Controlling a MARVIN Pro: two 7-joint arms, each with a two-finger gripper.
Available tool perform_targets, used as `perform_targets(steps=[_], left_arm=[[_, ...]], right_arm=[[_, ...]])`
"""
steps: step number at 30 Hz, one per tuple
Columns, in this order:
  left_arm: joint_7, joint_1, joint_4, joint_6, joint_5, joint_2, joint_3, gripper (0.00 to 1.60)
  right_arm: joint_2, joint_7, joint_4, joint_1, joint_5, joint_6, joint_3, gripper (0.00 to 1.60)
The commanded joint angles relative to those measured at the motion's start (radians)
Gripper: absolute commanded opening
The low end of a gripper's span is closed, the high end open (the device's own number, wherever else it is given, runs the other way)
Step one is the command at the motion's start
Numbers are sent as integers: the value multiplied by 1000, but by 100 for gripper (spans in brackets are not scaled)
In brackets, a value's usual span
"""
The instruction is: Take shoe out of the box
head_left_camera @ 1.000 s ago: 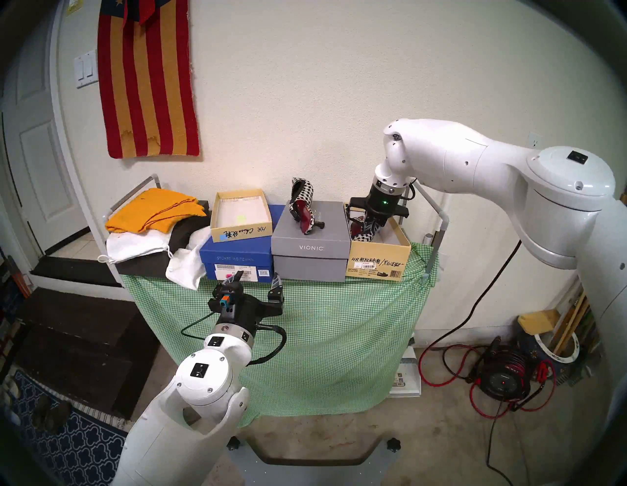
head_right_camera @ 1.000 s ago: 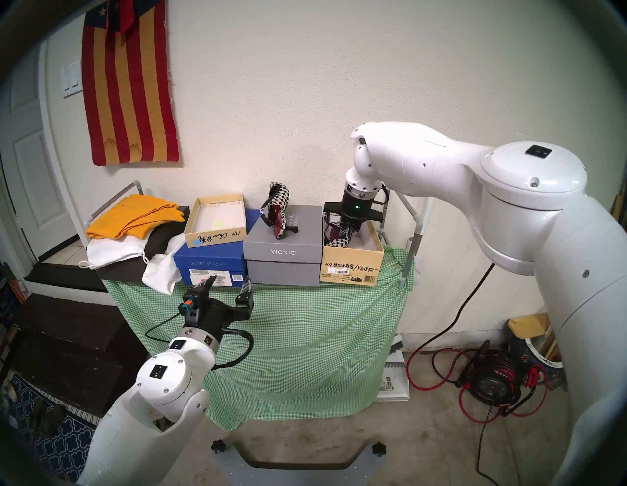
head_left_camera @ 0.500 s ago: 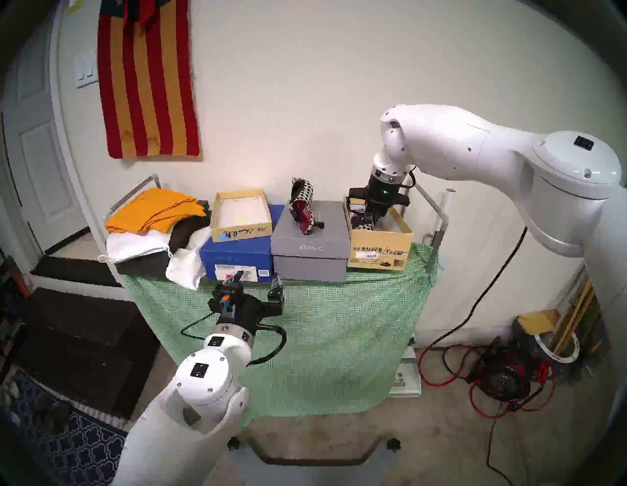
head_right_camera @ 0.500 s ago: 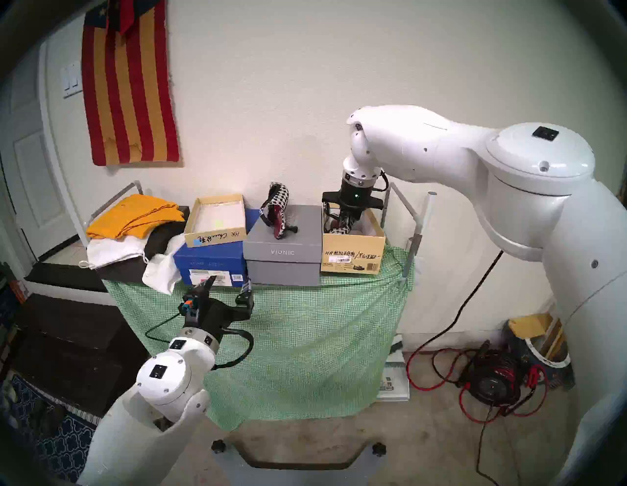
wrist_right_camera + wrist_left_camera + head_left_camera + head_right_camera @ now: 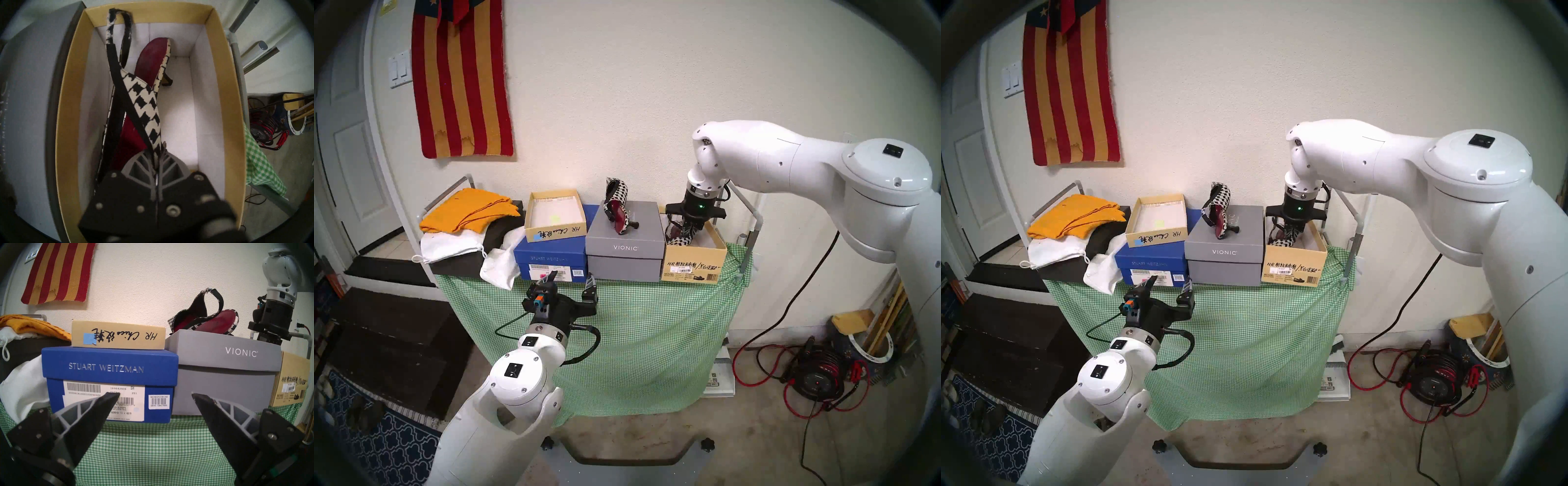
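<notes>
The tan box (image 5: 694, 263) with black handwriting and a barcode label stands at the table's right end; it also shows in the other head view (image 5: 1294, 268) and at the left wrist view's right edge (image 5: 292, 378). Inside, against its left wall (image 5: 68, 101), lies a black-and-white checked slingback shoe (image 5: 146, 101) with a red insole. My right gripper (image 5: 157, 157) reaches down into the box (image 5: 689, 230) and is shut on the shoe's checked side. The shoe's toe end (image 5: 678, 240) shows just above the front rim. My left gripper (image 5: 570, 280) is open and empty, low in front of the table (image 5: 155, 395).
A matching shoe (image 5: 617, 207) lies on the grey VIONIC box (image 5: 624, 251) left of the tan box. A blue box (image 5: 551, 258) carries a smaller tan box (image 5: 555, 217). Cloths (image 5: 470, 210) are piled at the left. A pipe rail (image 5: 751, 217) stands right of the box.
Half a second ago the right arm rose and the tan box lifted with the shoe. Now the arm is lower and the box is back down. The left arm has not moved.
</notes>
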Motion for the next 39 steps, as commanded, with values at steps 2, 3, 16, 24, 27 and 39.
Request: perform_targets(steps=[2,3,16,24,27,39], left_arm=[[0,0,0,0,1,1,-1,160],[0,0,0,0,1,1,-1,160],[0,0,0,0,1,1,-1,160],[0,0,0,0,1,1,-1,160],[0,0,0,0,1,1,-1,160],[0,0,0,0,1,1,-1,160]], right_arm=[[12,-70,5,-10,-1,-2,-37,0],[14,-71,6,-4,-1,-2,-38,0],[-3,-74,14,72,-1,-2,-35,0],[-8,-76,12,98,-1,-2,-32,0],[-11,-77,17,98,-1,-2,-29,0],[-19,-76,38,92,-1,-2,-10,0]])
